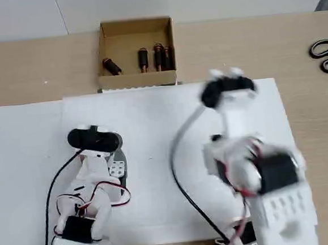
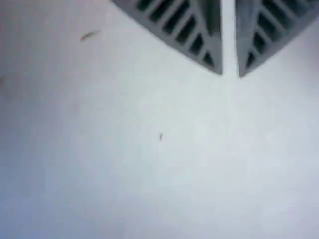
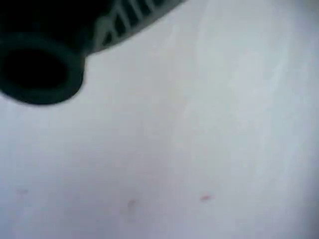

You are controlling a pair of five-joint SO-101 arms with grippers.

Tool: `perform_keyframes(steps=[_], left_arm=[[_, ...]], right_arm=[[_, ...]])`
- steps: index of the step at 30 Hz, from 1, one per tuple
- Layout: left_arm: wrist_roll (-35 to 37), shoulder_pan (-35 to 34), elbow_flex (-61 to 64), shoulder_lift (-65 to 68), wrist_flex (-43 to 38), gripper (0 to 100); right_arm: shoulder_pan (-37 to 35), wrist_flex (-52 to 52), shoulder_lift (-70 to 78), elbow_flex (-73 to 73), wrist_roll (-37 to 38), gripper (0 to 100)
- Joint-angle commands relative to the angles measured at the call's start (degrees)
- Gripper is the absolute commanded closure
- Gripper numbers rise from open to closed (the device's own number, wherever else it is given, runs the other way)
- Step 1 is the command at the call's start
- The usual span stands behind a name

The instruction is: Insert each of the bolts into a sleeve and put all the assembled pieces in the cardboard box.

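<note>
The cardboard box stands at the back of the table, just beyond the white sheet. Several dark sleeves with bolts lie inside it, one apart from the others. My left gripper is folded back low over the sheet's left half. Its grey ribbed fingers are shut and hold nothing. My right arm stretches over the sheet's right half and looks blurred. A dark ring-shaped thing sits close to the right wrist camera; I cannot tell what it is.
White paper covers the table in front of the box. Scissors lie on the bare wood at the far right. A black cable runs from the right arm across the sheet.
</note>
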Motion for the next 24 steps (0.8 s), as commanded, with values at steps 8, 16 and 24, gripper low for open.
perform_keyframes(steps=[8, 16, 24], left_arm=[[2.5, -13.2, -30.5, 21.0, 11.1, 100], [7.5, -20.1, -61.2, 49.9, 29.2, 100], [1.1, -20.1, -70.9, 67.2, 39.8, 100]], right_arm=[[10.6, -3.9, -16.7, 11.1, 0.4, 99.5], [10.7, -3.9, -17.0, 11.1, -0.6, 99.5], [18.2, -5.3, -17.1, 11.1, -3.3, 99.5]])
